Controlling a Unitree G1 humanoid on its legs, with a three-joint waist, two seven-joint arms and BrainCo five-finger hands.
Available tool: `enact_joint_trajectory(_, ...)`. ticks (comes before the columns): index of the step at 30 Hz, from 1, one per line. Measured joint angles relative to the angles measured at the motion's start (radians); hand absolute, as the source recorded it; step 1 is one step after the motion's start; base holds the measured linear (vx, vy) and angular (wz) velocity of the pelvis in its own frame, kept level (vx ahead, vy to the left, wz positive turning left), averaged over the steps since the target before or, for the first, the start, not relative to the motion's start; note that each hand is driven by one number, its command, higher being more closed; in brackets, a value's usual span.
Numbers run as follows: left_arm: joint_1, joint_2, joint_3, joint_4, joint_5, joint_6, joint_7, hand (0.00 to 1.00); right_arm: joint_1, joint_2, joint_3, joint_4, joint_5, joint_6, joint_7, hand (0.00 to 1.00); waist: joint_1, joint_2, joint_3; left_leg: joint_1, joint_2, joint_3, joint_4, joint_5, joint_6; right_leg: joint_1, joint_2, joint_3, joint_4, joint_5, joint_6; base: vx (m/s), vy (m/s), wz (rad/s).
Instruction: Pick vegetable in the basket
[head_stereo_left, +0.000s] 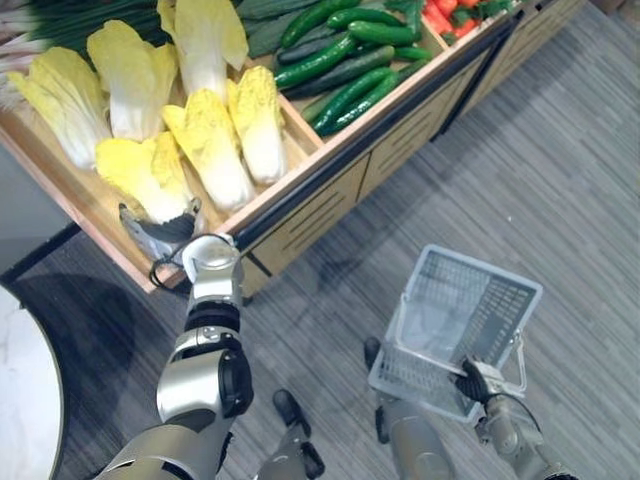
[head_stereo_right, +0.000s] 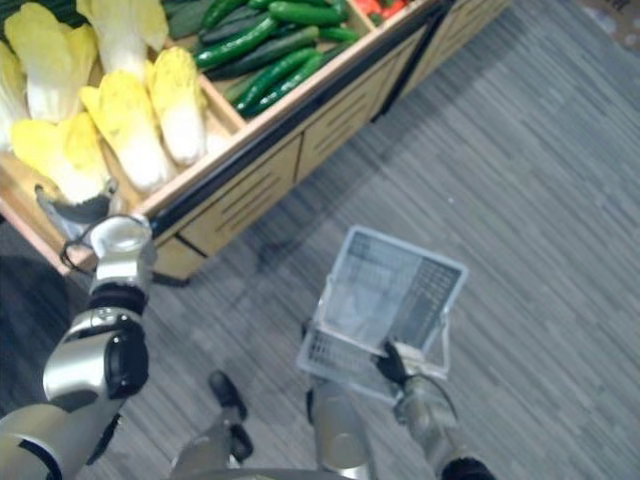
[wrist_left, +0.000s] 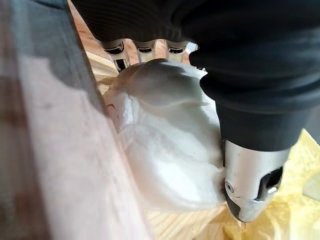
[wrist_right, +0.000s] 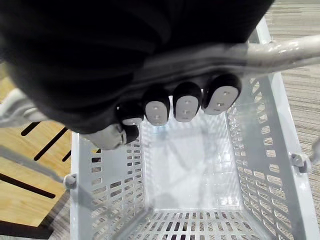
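A long wooden stand (head_stereo_left: 310, 215) runs slantwise across the grey plank floor (head_stereo_left: 560, 170), its top split into compartments. The nearest compartment holds a heap of pale yellow cabbages (head_stereo_left: 215, 140), the next one dark green cucumbers (head_stereo_left: 340, 60), and the far one some red vegetables (head_stereo_left: 445, 15) too small to tell apart. A few green stalks (head_stereo_left: 60, 25) lie behind the cabbages. Part of a round white table (head_stereo_left: 25, 390) shows beside the left arm, well apart from the stand. A grey slotted basket (head_stereo_left: 485, 268) hangs over the floor in front of the stand, on the robot's right and clear of the drawer fronts. Its handle (wrist_right: 280, 50) is gripped by the right hand (head_stereo_left: 475, 380), whose fingers (wrist_right: 187, 102) are curled round the bar, with the slotted walls and pale bottom showing below them. The cabbage being picked (head_stereo_left: 150, 180) lies in the near corner of its compartment, leaves pointing back into the heap and white base (wrist_left: 170, 160) close against the stand's front wall. The left hand (head_stereo_left: 155, 235) reaches over that wall at the corner and is open around this base. In the left wrist view its fingers (wrist_left: 120, 50) are spread over the far side of the white stem and the thumb (wrist_left: 250, 185) is at the near side, so the stem is between them but not yet clasped.
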Motion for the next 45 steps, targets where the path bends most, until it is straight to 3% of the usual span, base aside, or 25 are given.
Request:
enact_joint_trajectory(1, -0.008, 0.005, -0.001, 0.011, 0.005, 0.008, -0.008, 0.00, -0.001, -0.009, 0.011, -0.005, 0.000, -0.003, 0.002, 1.00, 0.000, 0.000, 0.000, 0.000, 0.000, 0.005, 0.000, -0.001, -0.001, -0.002, 0.001, 0.004, 0.000, 0.000, 0.000, 0.01, 0.000, -0.12)
enact_joint_trajectory(2, -0.014, 0.017, -0.004, 0.026, 0.013, 0.012, -0.016, 1.00, 0.000, -0.018, 0.027, -0.015, 0.001, -0.004, 0.002, 1.00, 0.000, 0.000, 0.000, 0.000, 0.000, 0.011, 0.000, 0.000, -0.002, -0.005, 0.002, 0.006, 0.000, -0.001, -0.001, 0.01, 0.000, -0.12)
enact_joint_trajectory(12, -0.021, 0.061, -0.032, 0.055, 0.072, 0.027, -0.063, 1.00, 0.002, -0.053, 0.097, -0.070, 0.003, -0.026, 0.023, 1.00, 0.000, -0.003, -0.002, 0.001, 0.000, 0.028, 0.000, 0.001, -0.004, -0.013, 0.004, 0.015, 0.000, -0.002, -0.003, 0.01, 0.000, -0.03)
enact_joint_trajectory(23, -0.010, 0.041, -0.028, 0.064, 0.060, 0.005, -0.084, 1.00, 0.005, -0.053, 0.103, -0.073, 0.000, -0.034, 0.023, 1.00, -0.005, -0.012, -0.007, 0.023, 0.000, 0.013, 0.001, 0.002, -0.003, 0.017, 0.001, 0.002, 0.000, -0.002, -0.003, 0.02, 0.008, 0.03)
enact_joint_trajectory(28, 0.066, -0.031, -0.028, -0.032, -0.019, -0.031, -0.096, 1.00, 0.009, -0.024, 0.085, -0.045, -0.002, -0.019, 0.022, 1.00, -0.013, -0.023, -0.021, 0.054, -0.002, -0.017, 0.005, 0.002, -0.003, 0.062, -0.006, -0.028, 0.000, -0.002, -0.003, 0.04, 0.013, 0.14)
enact_joint_trajectory(33, 0.269, -0.169, -0.035, -0.320, -0.045, -0.058, -0.062, 1.00, 0.038, 0.024, 0.013, 0.024, -0.004, 0.013, 0.022, 1.00, 0.003, -0.019, -0.062, 0.081, -0.003, -0.050, 0.005, 0.001, -0.004, 0.106, -0.012, -0.056, 0.000, -0.002, -0.003, 0.04, 0.014, 0.17)
enact_joint_trajectory(38, 0.372, -0.260, -0.059, -0.399, -0.042, -0.060, -0.057, 1.00, 0.061, 0.046, -0.031, 0.047, -0.004, 0.041, 0.022, 1.00, 0.021, -0.016, -0.086, 0.102, -0.009, -0.073, -0.001, -0.005, -0.009, 0.141, -0.021, -0.074, 0.000, -0.027, -0.002, 0.00, 0.003, 0.14)
enact_joint_trajectory(42, 0.425, -0.291, -0.079, -0.477, -0.001, -0.058, -0.057, 1.00, 0.088, 0.049, -0.077, 0.047, -0.006, 0.052, 0.024, 1.00, 0.040, 0.015, -0.104, 0.109, -0.007, -0.083, -0.001, 0.005, -0.007, 0.145, -0.022, -0.092, 0.021, -0.056, -0.013, 0.00, -0.015, 0.08)
enact_joint_trajectory(45, 0.447, -0.304, -0.110, -0.589, 0.003, -0.059, -0.061, 1.00, 0.100, 0.053, -0.109, 0.072, -0.005, 0.059, 0.032, 1.00, 0.049, 0.021, -0.115, 0.112, -0.005, -0.101, -0.002, 0.009, -0.011, 0.157, -0.024, -0.109, 0.021, -0.060, -0.011, 0.02, -0.013, 0.14)
